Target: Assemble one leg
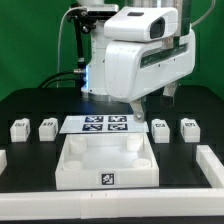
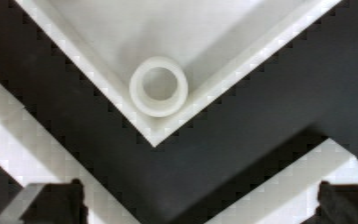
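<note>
Four small white legs with tags stand in a row: two on the exterior view's left (image 1: 19, 128) (image 1: 46, 127) and two on its right (image 1: 161, 127) (image 1: 189, 127). The large white tray-like piece (image 1: 72, 165) lies at the front centre. My gripper (image 1: 150, 104) hangs open and empty above the tray's near right corner, to the left of the nearer right-hand leg. In the wrist view the tray's corner (image 2: 87, 40) with its round socket (image 2: 158, 86) lies below the open gripper (image 2: 197, 205). No leg shows in the wrist view.
The marker board (image 1: 107, 125) lies behind the tray, between the two pairs of legs. White rails border the black table at the exterior view's right (image 1: 211, 166) and left (image 1: 3, 160). The arm's white body fills the space above the board.
</note>
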